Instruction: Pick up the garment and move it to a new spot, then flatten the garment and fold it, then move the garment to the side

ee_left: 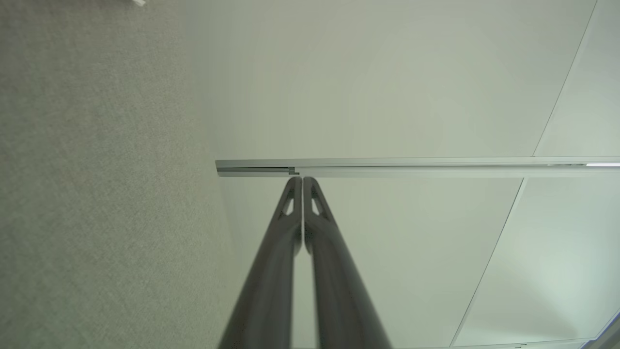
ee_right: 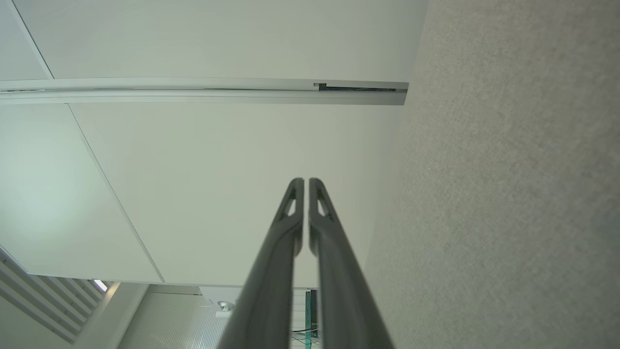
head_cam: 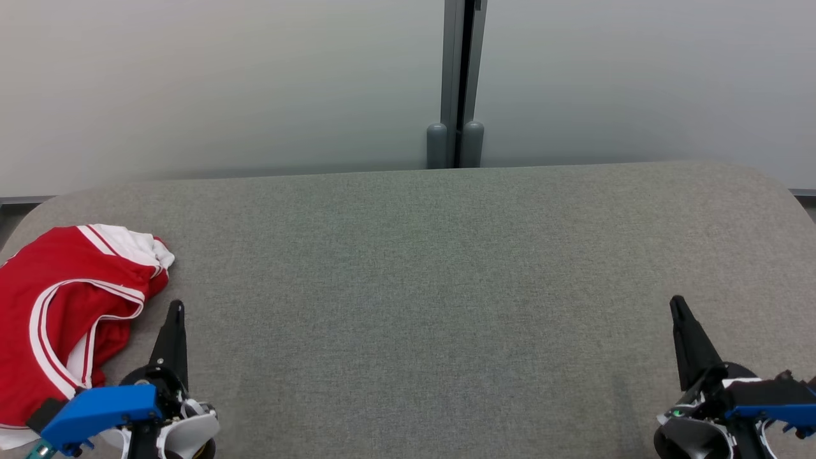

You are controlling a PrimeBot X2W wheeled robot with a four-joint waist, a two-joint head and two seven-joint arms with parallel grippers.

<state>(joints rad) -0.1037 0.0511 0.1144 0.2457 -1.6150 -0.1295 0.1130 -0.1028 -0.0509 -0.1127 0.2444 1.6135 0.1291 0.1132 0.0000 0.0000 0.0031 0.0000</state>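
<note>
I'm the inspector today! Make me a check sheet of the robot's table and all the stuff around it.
Surface: grey fabric table, rounded far corners.
Job's things: red garment with white stripes, crumpled at the table's left edge.
Clutter: nothing seen.
Pincers: left pincer shut, holding nothing, beside the garment; right pincer shut, holding nothing, over the table's right side.
Cables: nothing seen.
Surroundings: pale wall behind the table, with a grey post.
</note>
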